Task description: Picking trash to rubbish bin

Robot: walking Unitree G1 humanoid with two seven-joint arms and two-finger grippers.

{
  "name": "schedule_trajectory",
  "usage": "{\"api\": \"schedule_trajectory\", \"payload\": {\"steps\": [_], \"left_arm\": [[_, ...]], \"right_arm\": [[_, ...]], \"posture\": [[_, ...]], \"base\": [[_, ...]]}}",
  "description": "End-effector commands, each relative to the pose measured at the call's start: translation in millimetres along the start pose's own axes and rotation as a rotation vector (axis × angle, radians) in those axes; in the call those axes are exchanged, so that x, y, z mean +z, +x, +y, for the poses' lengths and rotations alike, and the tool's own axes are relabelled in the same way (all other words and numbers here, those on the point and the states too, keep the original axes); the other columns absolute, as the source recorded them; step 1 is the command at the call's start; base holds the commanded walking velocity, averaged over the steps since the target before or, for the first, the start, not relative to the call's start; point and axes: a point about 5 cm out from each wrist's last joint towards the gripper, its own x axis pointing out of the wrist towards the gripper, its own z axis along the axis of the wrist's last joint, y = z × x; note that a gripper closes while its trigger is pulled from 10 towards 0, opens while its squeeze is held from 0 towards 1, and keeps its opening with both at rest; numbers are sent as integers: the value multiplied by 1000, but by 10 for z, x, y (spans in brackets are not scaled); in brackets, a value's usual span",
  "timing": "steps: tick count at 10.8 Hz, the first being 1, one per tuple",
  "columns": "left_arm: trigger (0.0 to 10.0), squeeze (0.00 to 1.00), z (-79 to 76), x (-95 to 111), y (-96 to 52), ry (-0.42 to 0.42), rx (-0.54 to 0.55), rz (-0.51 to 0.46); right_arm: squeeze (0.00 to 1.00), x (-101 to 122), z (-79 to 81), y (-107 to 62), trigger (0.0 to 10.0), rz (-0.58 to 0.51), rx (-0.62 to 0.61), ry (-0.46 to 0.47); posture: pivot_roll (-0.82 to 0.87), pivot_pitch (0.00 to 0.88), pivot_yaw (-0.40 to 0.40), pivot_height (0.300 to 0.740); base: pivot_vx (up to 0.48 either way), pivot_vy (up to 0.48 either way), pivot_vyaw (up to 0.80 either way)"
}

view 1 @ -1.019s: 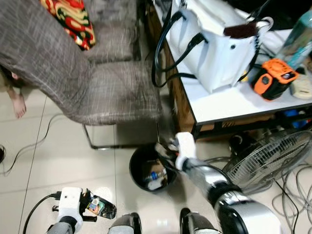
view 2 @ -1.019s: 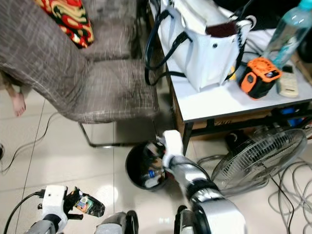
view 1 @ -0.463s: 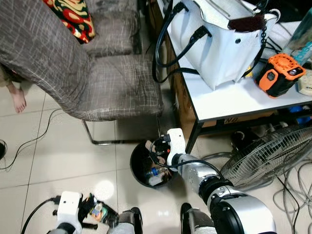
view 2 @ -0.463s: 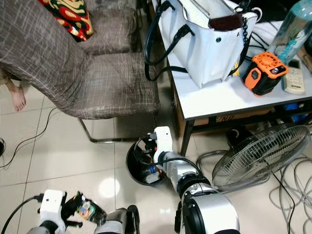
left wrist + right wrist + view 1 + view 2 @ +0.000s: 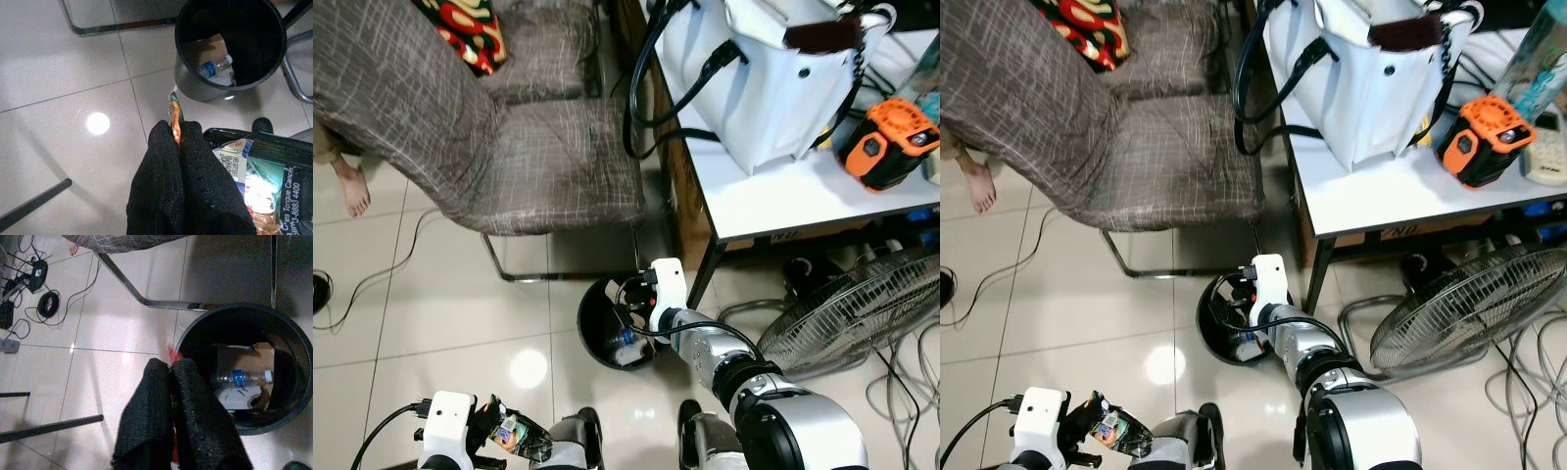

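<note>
A black rubbish bin point(image 5: 590, 315) stands on the tiled floor by the chair; inside lie a plastic bottle point(image 5: 242, 378) and cardboard point(image 5: 244, 352). My right gripper point(image 5: 631, 297) hovers over the bin's near rim, shut on a thin red scrap point(image 5: 172, 354) that pokes out past its fingertips. Low at the left, my left gripper point(image 5: 497, 433) is shut on a colourful printed wrapper point(image 5: 521, 438). Its orange and green edge point(image 5: 174, 113) sticks out between the fingers. The bin point(image 5: 195, 90) lies ahead of that gripper across bare tiles.
A grey fabric chair point(image 5: 538, 166) on a metal frame stands just behind the bin. A white table point(image 5: 783, 196) carries a white bag point(image 5: 764, 78) and an orange tool point(image 5: 886, 147). A floor fan point(image 5: 847, 318) and cables lie right; a person's bare foot point(image 5: 354, 186) is at left.
The camera has shifted. My right gripper was already over the bin and has stayed there. The left gripper keeps the wrapper low.
</note>
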Motion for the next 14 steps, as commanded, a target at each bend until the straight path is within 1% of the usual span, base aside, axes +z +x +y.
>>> {"api": "schedule_trajectory", "payload": {"steps": [1, 3, 6, 9, 11, 12, 14], "left_arm": [[10000, 0, 37, -69, -84, -9, 15, 34], [10000, 0, -7, -55, -121, -6, 13, 37], [10000, 0, 12, -75, -132, -6, 19, 51], [10000, 0, 41, -168, -94, -7, 25, 76], [10000, 0, 44, -191, -83, -6, 26, 82], [10000, 0, 13, -151, -53, -13, 22, 68], [10000, 0, 2, -89, 51, -24, 24, 46]], "right_arm": [[1000, -150, 117, 21, 10000, 23, 31, 47], [1000, -151, 83, 10, 10000, 16, 23, 57], [1000, -187, 62, -3, 10000, 18, 22, 62], [1000, -196, 54, -7, 10000, 21, 24, 58], [1000, -205, 49, -11, 10000, 25, 26, 51], [1000, -275, -9, -39, 10000, 53, 10, 19], [1000, -355, -131, -98, 10000, 83, -17, -37]], "posture": [[158, 311, 87, 740], [158, 314, 89, 740], [157, 317, 87, 740], [155, 319, 85, 740], [152, 317, 83, 740], [130, 309, 70, 740], [100, 301, 57, 740]], "base": [[0, 0, 0], [0, 0, 0], [0, 0, 0], [0, 0, 0], [0, 0, 0], [0, 0, 0], [0, 0, 0]]}}
